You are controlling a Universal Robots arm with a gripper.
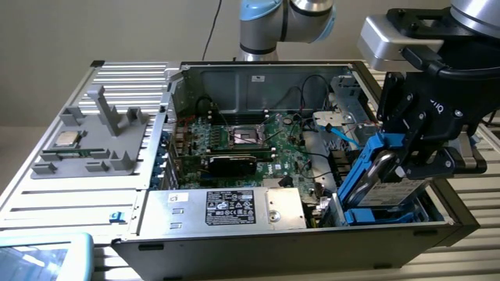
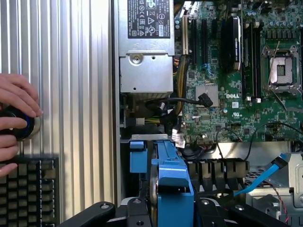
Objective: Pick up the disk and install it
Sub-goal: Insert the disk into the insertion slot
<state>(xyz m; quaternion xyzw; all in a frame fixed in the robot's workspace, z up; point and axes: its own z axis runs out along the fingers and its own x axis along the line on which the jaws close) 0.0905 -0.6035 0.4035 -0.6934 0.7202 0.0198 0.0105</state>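
Pincer (image 1: 404, 163): black two-finger unit on the arm's wrist, at the exterior view's right. The jaws stand partway apart and are clamped on the disk's two flat sides. In the wrist view (image 2: 161, 210) its black links flank the blue frame.
Disk (image 1: 394, 188): silver-grey drive with a white label, held on edge and tilted. Its lower end is down among the blue rails of the bay. Whether it is seated cannot be told.
Carrier frame (image 1: 362, 171): bright blue plastic, clipped round the disk. In the wrist view (image 2: 173, 184) it rises between the fingers.
Drive bay (image 1: 387, 215): blue, at the near corner of the open case on the exterior view's right, directly under the disk.
Computer case (image 1: 258, 249): lying open, with dark walls.
Power supply (image 1: 226, 208): large silver box with a black label, just beside the bay, on the exterior view's left of it.
Motherboard (image 1: 258, 153): green, with an empty processor socket (image 1: 246, 136), well apart from the disk.
Blue flat cable (image 1: 343, 133): loose, near the bay on the far side. Black leads lie between the bay and the power supply.
Grey fixture (image 1: 93, 137): on the ribbed table to the exterior view's left, carrying a small square chip (image 1: 67, 139).
Person's hand (image 2: 14, 111): resting on a round black knob (image 2: 21, 126) on the ribbed surface, away from the case.
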